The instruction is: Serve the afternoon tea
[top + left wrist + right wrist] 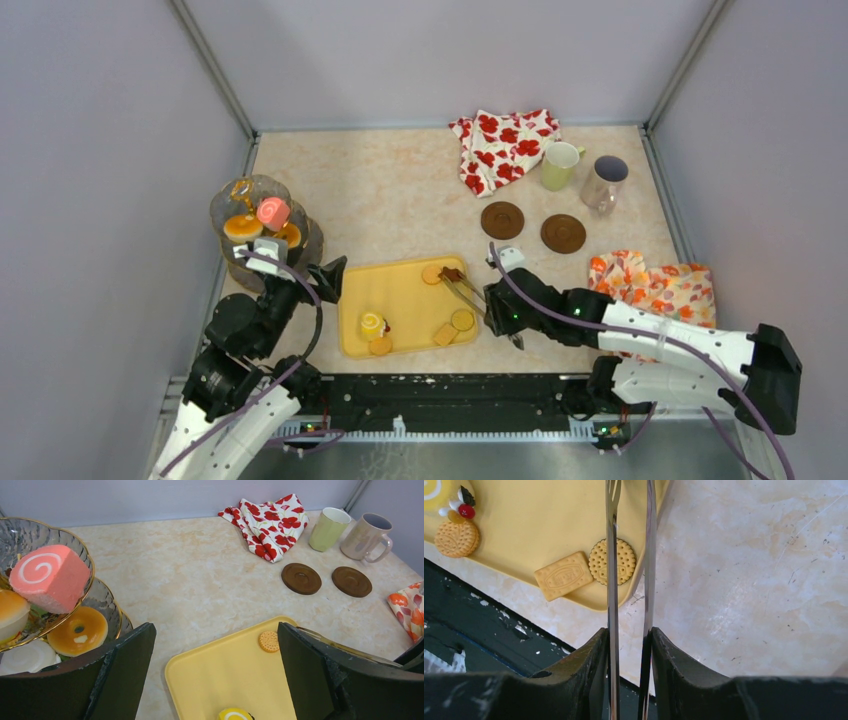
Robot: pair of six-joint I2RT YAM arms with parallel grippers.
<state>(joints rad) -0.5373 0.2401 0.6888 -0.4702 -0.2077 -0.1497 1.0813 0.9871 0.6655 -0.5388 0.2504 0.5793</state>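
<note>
A yellow tray (405, 300) holds a yellow swirl roll (372, 324) and several biscuits (462, 320). A tiered glass stand (228, 207) at the left carries a pink swirl roll (47, 577) and orange tarts (77, 630). The pale-yellow mug (560, 165) and greyish mug (604, 181) stand at the back right. My left gripper (215, 630) is open and empty between the stand and the tray's left edge. My right gripper (629, 632) is shut on the long metal tongs (612, 555), whose tips lie at a small brown piece (452, 272) on the tray's far right corner.
Two brown coasters (502, 220) (563, 233) lie in front of the mugs. A red-flowered cloth (503, 147) is at the back, an orange-flowered one (655, 285) at the right. Grey walls close three sides. A black rail (440, 395) runs along the near edge.
</note>
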